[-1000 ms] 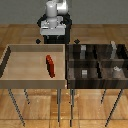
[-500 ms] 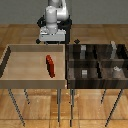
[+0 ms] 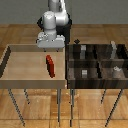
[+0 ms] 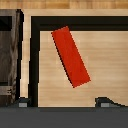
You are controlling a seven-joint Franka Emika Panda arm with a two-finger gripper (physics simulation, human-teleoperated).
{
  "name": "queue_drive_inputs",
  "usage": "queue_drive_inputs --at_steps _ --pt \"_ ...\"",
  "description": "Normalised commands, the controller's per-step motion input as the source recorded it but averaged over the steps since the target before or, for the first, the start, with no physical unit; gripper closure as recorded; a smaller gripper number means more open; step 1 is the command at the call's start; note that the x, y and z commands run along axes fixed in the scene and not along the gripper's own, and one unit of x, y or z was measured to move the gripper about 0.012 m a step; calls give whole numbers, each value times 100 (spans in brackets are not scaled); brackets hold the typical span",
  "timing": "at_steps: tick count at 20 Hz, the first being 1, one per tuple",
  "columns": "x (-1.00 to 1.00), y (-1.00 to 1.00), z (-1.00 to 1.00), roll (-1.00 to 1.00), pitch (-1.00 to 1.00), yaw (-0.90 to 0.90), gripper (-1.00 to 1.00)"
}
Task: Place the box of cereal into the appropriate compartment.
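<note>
Step in hand, as I judge it: approach for the pick. The box of cereal (image 3: 50, 66) lies flat on the floor of the pale undivided tray (image 3: 10, 55), toward the exterior view's right half of it, clear of every wall. The jaws (image 3: 49, 46) hang above the tray's rear edge, empty. In the wrist view only the two fingertips (image 4: 106, 102) show at the picture's edge, set wide apart, so I read the jaws as open.

The box (image 4: 70, 56) lies skewed relative to the line between the fingertips, and it lies ahead of them, not between them. To do this well: bring the jaws forward over the box's middle, turn the wrist so the pads face its long sides, then descend straight and close across the narrow width.

The target compartment (image 3: 118, 50) in the dark four-section bin (image 3: 95, 80) is well apart.
</note>
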Motion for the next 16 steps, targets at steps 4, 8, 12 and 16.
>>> queue_drive_inputs --at_steps 4,8,12,16 --pt "0 -25 0 0 0 0 -100" --pt "75 0 0 0 0 0 -100" --pt "50 0 0 0 0 0 -100" --pt "0 25 0 0 0 0 -100"
